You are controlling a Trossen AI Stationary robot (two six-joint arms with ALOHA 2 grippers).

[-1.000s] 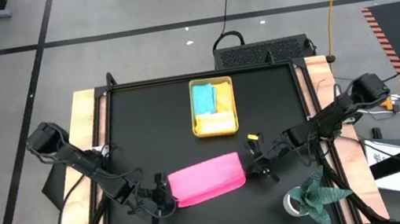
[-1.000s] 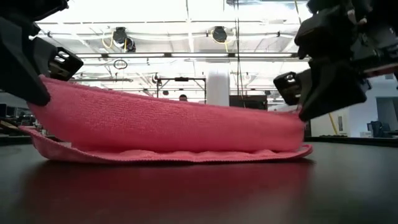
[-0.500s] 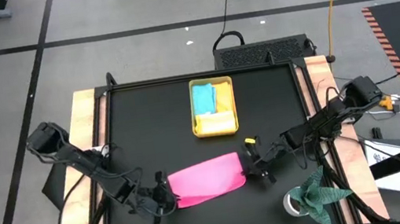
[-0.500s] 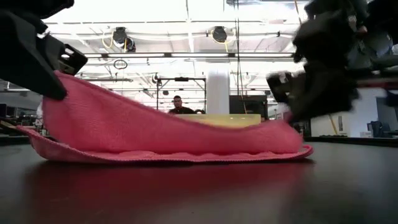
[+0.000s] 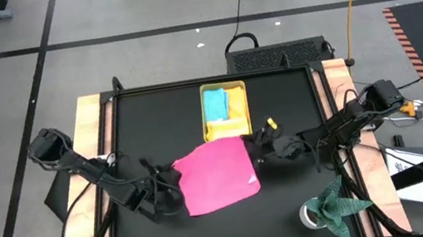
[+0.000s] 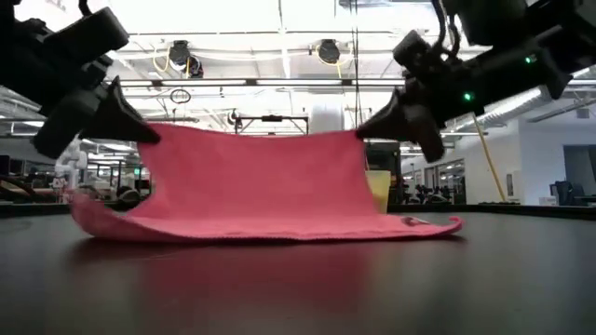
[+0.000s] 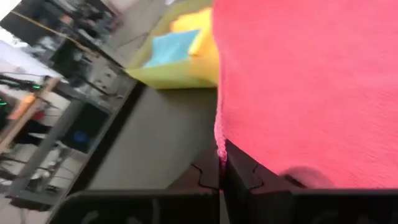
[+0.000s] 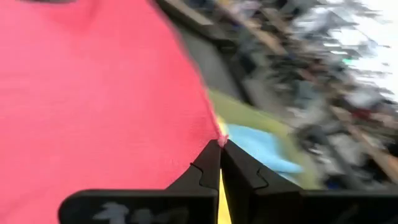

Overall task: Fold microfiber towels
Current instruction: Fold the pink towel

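The pink towel (image 5: 216, 177) lies near the middle of the black table. Its far edge is held up by both grippers and its near edge (image 6: 279, 233) rests on the table. My left gripper (image 5: 171, 175) is shut on the far left corner. My right gripper (image 5: 255, 141) is shut on the far right corner. Just beyond stands the yellow tray (image 5: 222, 87), holding a blue towel (image 5: 214, 103) and a yellow towel (image 5: 232, 114). No orange towel shows. My left gripper pinches the pink towel's raised left corner (image 7: 219, 146) between its two fingers. It comes in from the table's left, slanting slightly down. The cloth slopes from the fingers down to the table. My right gripper pinches the raised right corner (image 8: 217, 138) between its two fingers, coming in from the table's right, nearly level. The top edge (image 6: 256, 132) runs almost straight between the two grippers, clear of the table.
A green-leaved plant in a small white pot sits at the table's near right corner. The tray (image 6: 379, 186) stands close behind the lifted towel. Bare black table lies to the left of the tray and along the near edge.
Both grippers have moved toward the far edge and turned at the wrist, staying shut on the towel's corners. The upper layer, which lay over the lower one, has swung up and back. The towel now stands opened out, with its near edge still where it was.
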